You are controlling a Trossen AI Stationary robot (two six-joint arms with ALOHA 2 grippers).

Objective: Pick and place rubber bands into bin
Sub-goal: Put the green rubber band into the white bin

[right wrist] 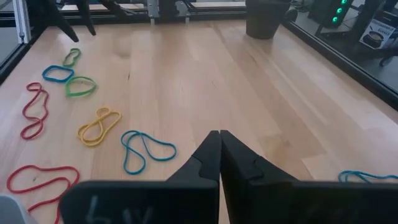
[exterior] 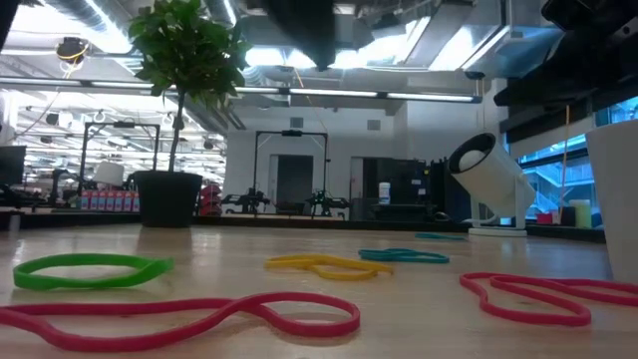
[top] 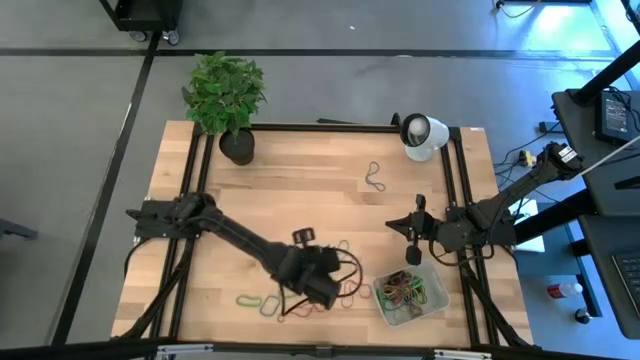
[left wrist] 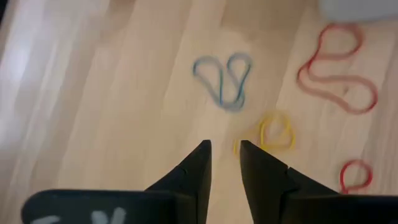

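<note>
Left gripper (left wrist: pixel 225 155), fingers narrowly parted, empty, hovers above wood table (top: pixel 300 180); small yellow rubber-band loop (left wrist: pixel 276 132) just beyond fingertips, slightly off-centre. Right gripper (right wrist: pixel 219 140) clenched, farther.

a light wooden tabletop (top: pixel 300 190) of butcher-block planks sits inside a black metal frame (top: pixel 455 190). at its far left corner stands a small leafy green plant (top: pixel 225 90) in a black pot (top: pixel 237 147). near the far right corner a white round camera-like device (top: pixel 424 136) rests on the wood, its dark lens facing the plant's side. the floor (top: pixel 80 150) around is grey. off the right edge stands a dark stand holding a laptop-like screen (top: pixel 612 112).
</note>
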